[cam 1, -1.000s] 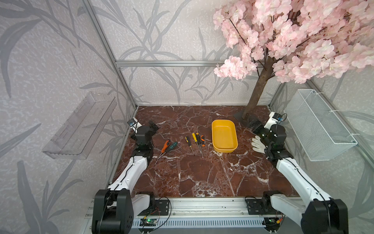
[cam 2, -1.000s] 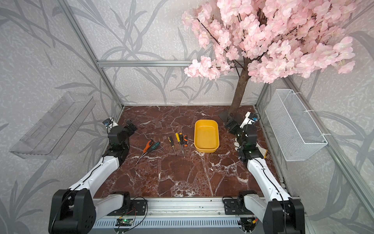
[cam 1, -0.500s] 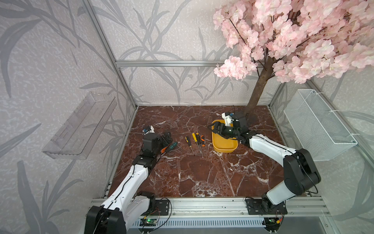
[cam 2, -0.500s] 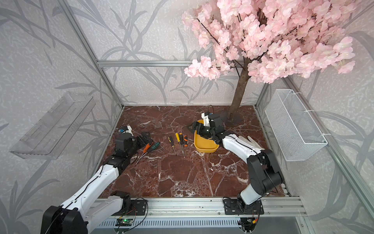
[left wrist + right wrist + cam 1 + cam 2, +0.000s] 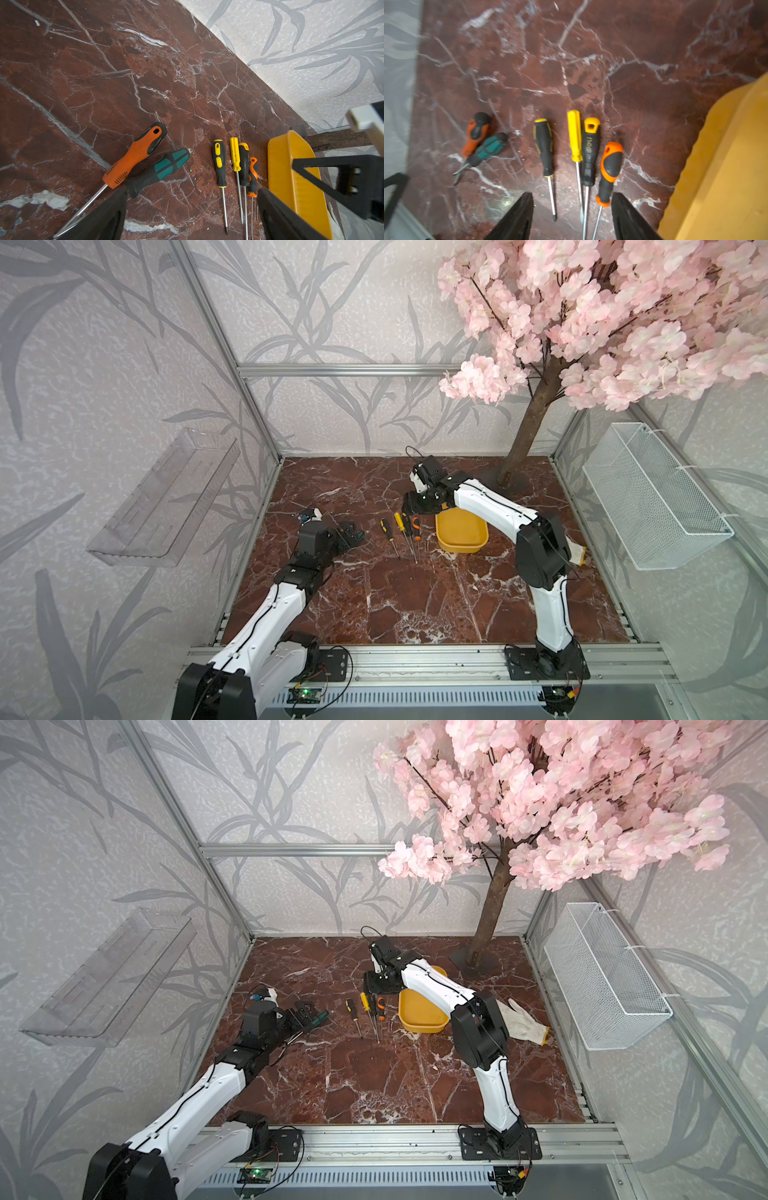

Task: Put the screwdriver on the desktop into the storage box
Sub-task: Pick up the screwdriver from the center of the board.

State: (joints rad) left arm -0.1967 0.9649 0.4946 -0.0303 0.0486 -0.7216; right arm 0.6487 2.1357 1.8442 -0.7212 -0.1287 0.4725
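Both arms have swung in from the sides: right gripper (image 5: 572,195), jaws spread, over the row of four screwdrivers (image 5: 588,151) on the desktop (image 5: 591,62) beside the storage box (image 5: 716,166); left gripper (image 5: 192,189), spread too, near the orange and green screwdrivers (image 5: 135,158).

Desk: Where are the arms?
Photographer: The right gripper (image 5: 374,988) is low over the far end of a row of screwdrivers (image 5: 365,1001), just left of the yellow storage box (image 5: 422,1017). The left gripper (image 5: 306,1012) is at a green-handled screwdriver (image 5: 321,1016), farther left on the marble worktop (image 5: 374,1085).
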